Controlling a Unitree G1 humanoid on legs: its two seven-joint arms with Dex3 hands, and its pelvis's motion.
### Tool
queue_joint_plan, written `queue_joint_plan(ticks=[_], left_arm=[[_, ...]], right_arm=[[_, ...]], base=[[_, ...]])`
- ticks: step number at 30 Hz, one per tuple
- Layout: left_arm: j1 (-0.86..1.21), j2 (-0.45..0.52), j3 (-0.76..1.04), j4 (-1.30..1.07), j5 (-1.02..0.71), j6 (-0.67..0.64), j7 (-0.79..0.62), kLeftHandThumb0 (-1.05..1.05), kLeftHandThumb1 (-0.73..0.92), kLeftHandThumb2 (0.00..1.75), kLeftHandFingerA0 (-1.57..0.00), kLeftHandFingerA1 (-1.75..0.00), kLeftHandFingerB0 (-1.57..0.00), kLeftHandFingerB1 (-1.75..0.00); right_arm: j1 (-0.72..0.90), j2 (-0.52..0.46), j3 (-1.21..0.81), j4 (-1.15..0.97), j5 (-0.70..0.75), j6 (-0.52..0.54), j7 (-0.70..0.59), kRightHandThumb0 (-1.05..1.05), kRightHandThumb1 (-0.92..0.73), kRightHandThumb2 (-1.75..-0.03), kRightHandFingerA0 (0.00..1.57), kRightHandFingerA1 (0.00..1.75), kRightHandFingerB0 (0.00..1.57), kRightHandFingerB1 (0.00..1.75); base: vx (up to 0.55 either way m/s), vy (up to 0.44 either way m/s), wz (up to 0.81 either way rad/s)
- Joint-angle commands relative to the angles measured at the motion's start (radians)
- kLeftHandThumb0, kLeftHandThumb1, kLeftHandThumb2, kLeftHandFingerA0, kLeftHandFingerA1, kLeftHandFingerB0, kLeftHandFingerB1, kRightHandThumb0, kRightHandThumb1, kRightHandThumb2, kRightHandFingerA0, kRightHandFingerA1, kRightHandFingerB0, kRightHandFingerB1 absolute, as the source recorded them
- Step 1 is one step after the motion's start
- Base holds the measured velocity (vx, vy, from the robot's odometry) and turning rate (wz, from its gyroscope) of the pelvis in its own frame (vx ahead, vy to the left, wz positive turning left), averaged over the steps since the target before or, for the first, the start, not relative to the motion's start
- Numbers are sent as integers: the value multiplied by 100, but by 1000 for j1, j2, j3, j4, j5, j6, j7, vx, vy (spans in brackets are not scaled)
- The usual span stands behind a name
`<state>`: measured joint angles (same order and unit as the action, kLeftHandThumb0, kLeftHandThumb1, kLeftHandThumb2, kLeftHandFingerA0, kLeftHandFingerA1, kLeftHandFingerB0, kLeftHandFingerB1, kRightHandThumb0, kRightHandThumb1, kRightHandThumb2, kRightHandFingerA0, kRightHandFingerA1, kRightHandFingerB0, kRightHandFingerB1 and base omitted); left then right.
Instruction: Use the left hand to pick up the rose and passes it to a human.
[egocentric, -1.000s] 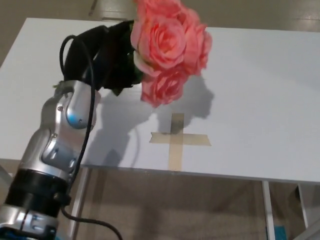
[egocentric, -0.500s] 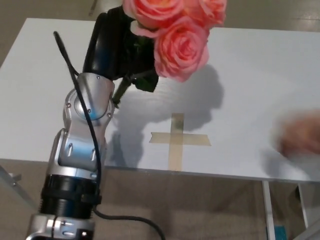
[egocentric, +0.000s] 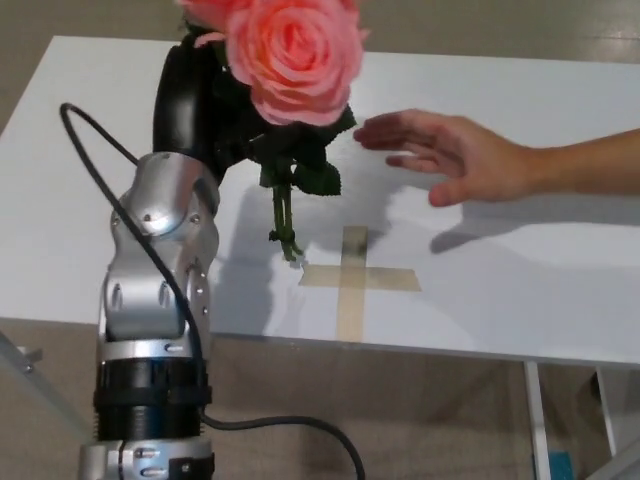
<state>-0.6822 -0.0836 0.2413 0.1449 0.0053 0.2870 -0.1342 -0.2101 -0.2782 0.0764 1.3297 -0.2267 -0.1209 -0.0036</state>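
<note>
We see a white worktop (egocentric: 520, 300) with a cross of tan tape (egocentric: 352, 280) stuck near its front edge. Below the edge, a white table leg (egocentric: 537, 420) stands over a beige floor (egocentric: 400, 420).

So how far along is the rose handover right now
The pickup looks done: the left hand holds the rose up off the white table, stem hanging above the tape cross. In hand is the pass itself, with a person's hand reaching in open, close to the flower but not touching it. Left: the person takes the rose and the robot lets go.
</note>
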Motion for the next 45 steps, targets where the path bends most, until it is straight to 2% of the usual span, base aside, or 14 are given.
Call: queue_joint_plan(ticks=[1, 14, 24, 25, 45], left_arm=[[-12, -49, 63, -60, -284, 263, -75, -18, 83, 67, -105, -142, -84, -90], [-24, -31, 34, -64, -326, 300, -44, -18, 84, 67, -105, -140, -85, -87], [-35, -50, -47, 10, -327, 224, -23, -16, 84, 64, -106, -138, -83, -93], [-80, -73, -66, 95, -309, 185, -16, -16, 83, 64, -105, -142, -83, -93], [-260, -105, -168, 421, -287, 10, 40, -17, 83, 64, -101, -139, -82, -95]], right_arm=[[20, -9, 6, 12, -11, 21, 29, -42, -67, -60, 71, 46, 57, 41], [16, -4, 4, 12, -9, 31, 31, -42, -67, -60, 70, 46, 57, 42], [19, -1, 13, 9, -12, 28, 34, -43, -67, -60, 70, 46, 57, 42], [7, 1, 18, 7, -15, 30, 35, -43, -67, -60, 70, 46, 57, 42], [-29, 15, 37, 7, -16, 46, 37, -44, -68, -61, 70, 46, 56, 41]], base=[[0, 0, 0], [0, 0, 0], [0, 0, 0], [0, 0, 0], [0, 0, 0]])
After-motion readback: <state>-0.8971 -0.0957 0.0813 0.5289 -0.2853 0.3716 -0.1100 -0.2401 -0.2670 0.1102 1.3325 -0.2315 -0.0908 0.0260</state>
